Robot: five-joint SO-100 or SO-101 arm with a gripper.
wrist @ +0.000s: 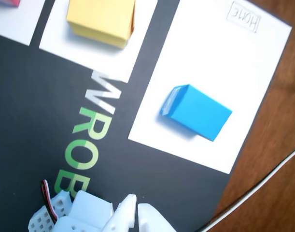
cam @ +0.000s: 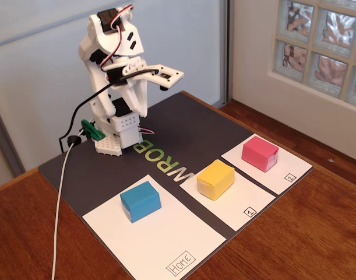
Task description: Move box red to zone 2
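Note:
The pinkish-red box (cam: pixel 260 154) rests on the white zone 2 sheet (cam: pixel 285 165), whose corner carries a boxed "2". In the wrist view only a sliver of the red box (wrist: pixel 6 2) shows at the top left edge, on that sheet (wrist: pixel 12 24). My gripper (cam: pixel 131 143) hangs folded by the arm's base at the back of the dark mat, far from the red box. In the wrist view its white fingers (wrist: pixel 137 212) stand almost together over the mat, holding nothing.
A yellow box (cam: pixel 215 179) sits on the sheet marked "1" (cam: pixel 250 205). A blue box (cam: pixel 141 200) sits on the larger HOME sheet (cam: pixel 166 242). A white cable (cam: pixel 60 198) runs down the left side. The mat lies on a wooden table (cam: pixel 317 233).

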